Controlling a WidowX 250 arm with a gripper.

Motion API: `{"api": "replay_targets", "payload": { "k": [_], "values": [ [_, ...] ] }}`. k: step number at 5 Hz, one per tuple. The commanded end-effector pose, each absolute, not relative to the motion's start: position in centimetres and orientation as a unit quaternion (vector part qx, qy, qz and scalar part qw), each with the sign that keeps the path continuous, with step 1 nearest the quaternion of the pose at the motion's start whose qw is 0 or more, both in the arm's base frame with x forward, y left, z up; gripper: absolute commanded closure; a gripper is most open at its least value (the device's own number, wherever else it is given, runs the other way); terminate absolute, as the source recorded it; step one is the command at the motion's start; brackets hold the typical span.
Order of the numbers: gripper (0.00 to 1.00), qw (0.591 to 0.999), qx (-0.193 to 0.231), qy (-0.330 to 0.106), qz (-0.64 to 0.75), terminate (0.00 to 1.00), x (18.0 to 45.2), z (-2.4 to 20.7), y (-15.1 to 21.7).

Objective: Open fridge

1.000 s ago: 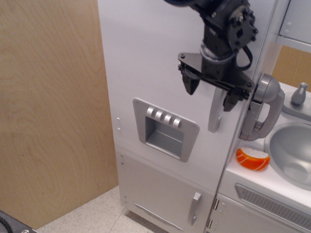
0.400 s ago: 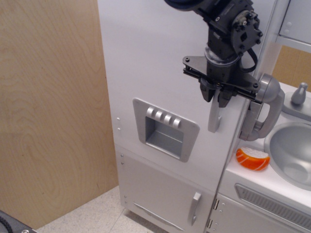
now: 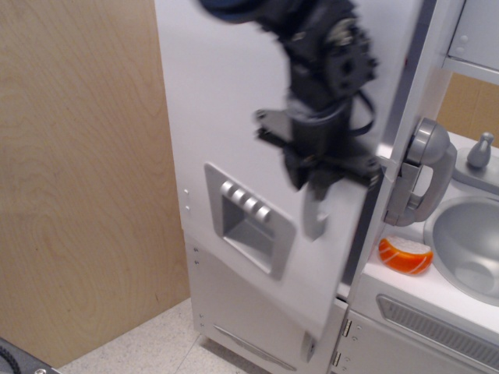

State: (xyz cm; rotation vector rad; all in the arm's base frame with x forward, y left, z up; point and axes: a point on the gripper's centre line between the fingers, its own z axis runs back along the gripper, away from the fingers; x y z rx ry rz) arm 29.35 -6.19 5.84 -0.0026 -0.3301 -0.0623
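Note:
The fridge [image 3: 226, 93] is a tall silver-white unit with a recessed grey dispenser panel [image 3: 248, 218] on its large door. The door stands partly swung open, its right edge away from the cabinet, with a dark gap behind it. My black gripper [image 3: 312, 173] is shut on the door's vertical grey handle [image 3: 314, 218], gripping its upper part; the lower end of the handle shows below the fingers. The arm is blurred by motion.
A small lower door [image 3: 257, 319] sits under the large one. To the right stands a grey sink unit [image 3: 468, 241] with a large grey toy telephone handset and an orange toy [image 3: 405, 255] on its counter. A wooden panel [image 3: 78, 179] is at left.
The gripper closed on the door handle and moved left, pulling the large door partly open. The dispenser panel shifted left with the door.

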Motion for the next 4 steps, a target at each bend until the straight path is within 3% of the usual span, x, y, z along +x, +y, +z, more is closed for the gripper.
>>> {"api": "replay_targets", "payload": {
  "k": [1, 2, 3, 4],
  "values": [
    [1.00, 0.980, -0.003, -0.196, -0.039, 0.00, 26.1, 9.1, -2.8],
    [1.00, 0.981, -0.009, -0.185, -0.060, 0.00, 24.4, 10.0, 0.0],
    [0.00, 0.981, -0.011, -0.168, -0.094, 0.00, 23.0, 10.2, 1.5],
    [0.00, 0.983, 0.004, -0.131, -0.125, 0.00, 21.3, 9.5, -0.4]
  ]
}}
